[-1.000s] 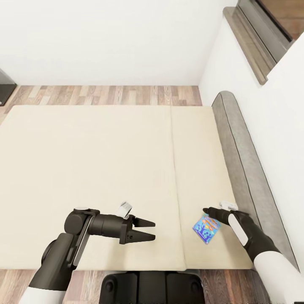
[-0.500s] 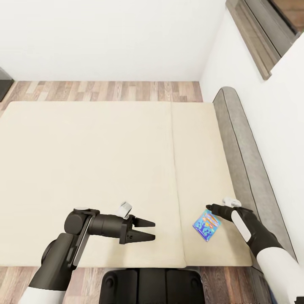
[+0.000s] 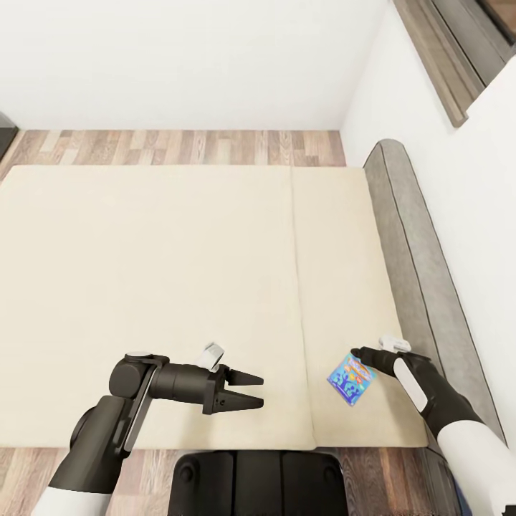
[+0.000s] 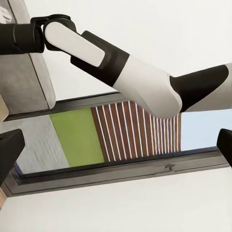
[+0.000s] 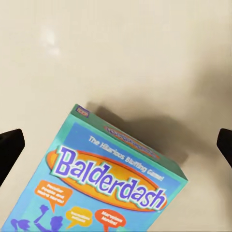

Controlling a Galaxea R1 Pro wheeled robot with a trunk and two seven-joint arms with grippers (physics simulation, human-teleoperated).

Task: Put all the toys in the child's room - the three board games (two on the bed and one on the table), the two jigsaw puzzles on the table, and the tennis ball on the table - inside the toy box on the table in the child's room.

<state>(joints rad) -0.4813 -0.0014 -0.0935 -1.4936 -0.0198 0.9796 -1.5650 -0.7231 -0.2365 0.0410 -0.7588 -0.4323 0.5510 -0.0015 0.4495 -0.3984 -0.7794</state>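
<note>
One wrist view reads "Balderdash" on board game (image 5: pixel 104 181).

A small blue Balderdash board game (image 3: pixel 352 378) lies flat on the cream bed (image 3: pixel 158 287), toward its five o'clock corner.

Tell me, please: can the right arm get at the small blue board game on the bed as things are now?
Probably yes. The right gripper is open beside the blue board game, which lies flat on the bed with nothing on it or between them. Its fingers stand wide to either side of the box.
</note>
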